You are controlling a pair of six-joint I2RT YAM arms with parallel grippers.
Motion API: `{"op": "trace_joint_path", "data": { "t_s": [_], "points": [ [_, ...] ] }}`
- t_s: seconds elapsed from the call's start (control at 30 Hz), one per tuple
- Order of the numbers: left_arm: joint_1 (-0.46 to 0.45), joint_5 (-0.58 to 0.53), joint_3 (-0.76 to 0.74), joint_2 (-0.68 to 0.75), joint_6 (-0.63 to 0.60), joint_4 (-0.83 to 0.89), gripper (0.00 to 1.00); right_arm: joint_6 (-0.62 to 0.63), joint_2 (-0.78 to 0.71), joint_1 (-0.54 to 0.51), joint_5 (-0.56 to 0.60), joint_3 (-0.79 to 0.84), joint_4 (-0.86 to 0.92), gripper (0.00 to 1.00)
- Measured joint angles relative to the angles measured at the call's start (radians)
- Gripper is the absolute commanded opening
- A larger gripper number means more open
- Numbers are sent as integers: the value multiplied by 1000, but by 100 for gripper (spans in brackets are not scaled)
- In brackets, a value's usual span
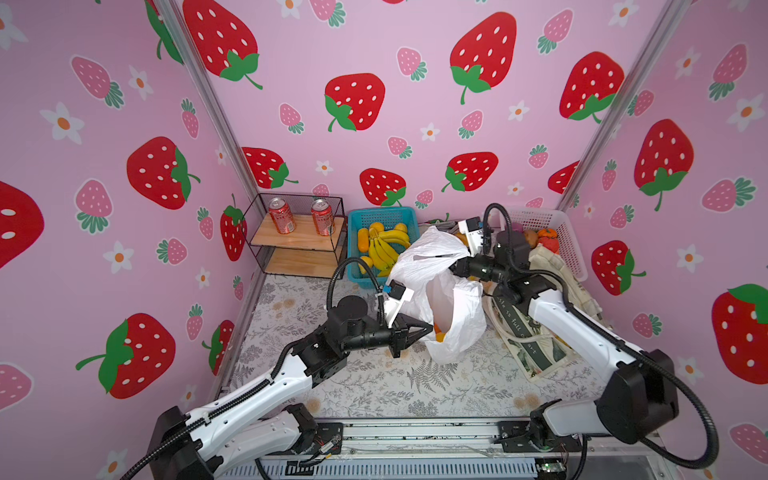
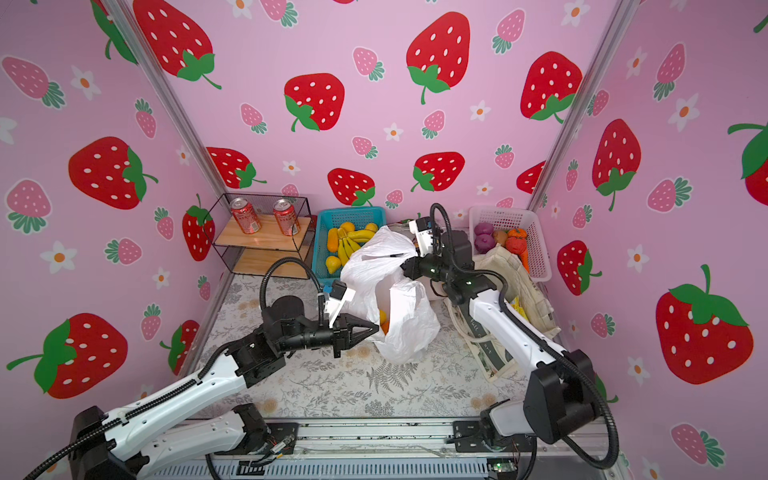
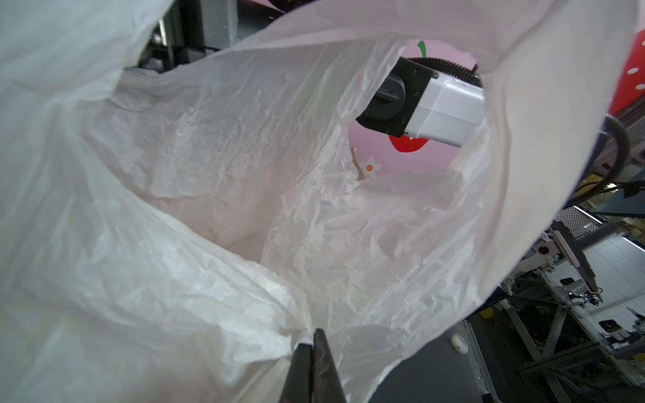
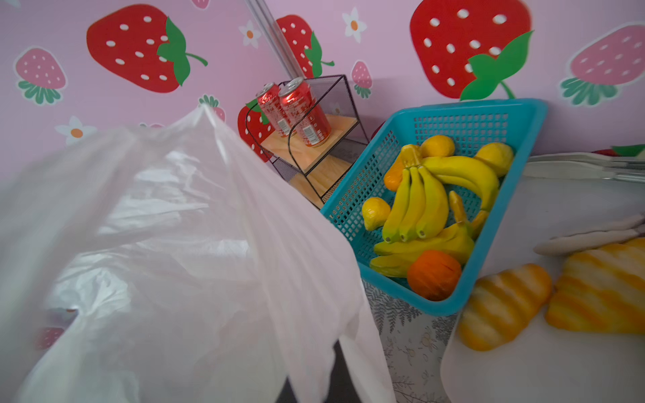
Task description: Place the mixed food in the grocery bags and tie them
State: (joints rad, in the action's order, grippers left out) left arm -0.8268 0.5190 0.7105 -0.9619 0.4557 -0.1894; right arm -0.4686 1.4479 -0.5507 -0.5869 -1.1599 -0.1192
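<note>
Left gripper first: we see its fingers pressed flat together in the wrist view, pinching a fold of the white plastic bag right at the rim. In both top views it bites the near edge of the bag well above the table. Over to the right gripper: its tips are buried in plastic, but it is clamped shut, and the bag's upper flap stands raised right at it, so we call that a pinch on the far side of the bag. Between the two grips the mouth gapes, and an orange fruit peeks out beside the left fingertips, already inside. From the right wrist the bag drapes across the left part of the view. Just behind it sits the blue basket with bananas and an orange in it, and beside that two golden striped rolls lie on a white board. Moving outward, the canvas tote lies slumped under the right arm, with something yellow showing at its opening. Behind it stands a white basket, and far left two red cans stand on a wire shelf.
</note>
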Motion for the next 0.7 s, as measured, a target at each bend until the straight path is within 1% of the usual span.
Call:
{"op": "trace_joint_path", "data": {
  "t_s": [0.1, 0.13, 0.17, 0.23, 0.27, 0.33, 0.37, 0.4, 0.43, 0.53, 0.63, 0.7],
  "points": [
    [-23, -60, -61, 45, 7, -42, 0, 6, 88, -57, -4, -73, 6, 11],
    [-28, -83, -79, 58, 10, -58, 0, 10, 117, -70, -7, -100, 10, 16],
    [-32, -110, -95, 68, 13, -70, 0, 16, 140, -79, -8, -123, 16, 23],
    [-33, -158, -114, 76, 20, -85, 0, 29, 163, -83, 3, -148, 37, 41],
    [-33, -185, -121, 77, 23, -92, 0, 41, 163, -81, 22, -151, 53, 49],
    [-32, -231, -132, 77, 33, -105, 0, 65, 150, -72, 70, -153, 87, 61],
    [-33, -253, -137, 76, 40, -111, 0, 77, 137, -66, 106, -154, 108, 77],
    [-33, -269, -142, 74, 44, -120, 0, 95, 124, -62, 132, -154, 126, 85],
    [-33, -287, -146, 72, 48, -126, 0, 115, 101, -56, 171, -154, 146, 90],
    [-33, -341, -147, 60, 60, -131, 0, 169, 21, -43, 271, -153, 183, 97],
    [-33, -389, -147, 48, 70, -135, 0, 219, -86, -22, 350, -146, 192, 99],
    [-33, -418, -147, 42, 73, -136, 0, 248, -154, -4, 379, -137, 189, 100]
  ]
}}
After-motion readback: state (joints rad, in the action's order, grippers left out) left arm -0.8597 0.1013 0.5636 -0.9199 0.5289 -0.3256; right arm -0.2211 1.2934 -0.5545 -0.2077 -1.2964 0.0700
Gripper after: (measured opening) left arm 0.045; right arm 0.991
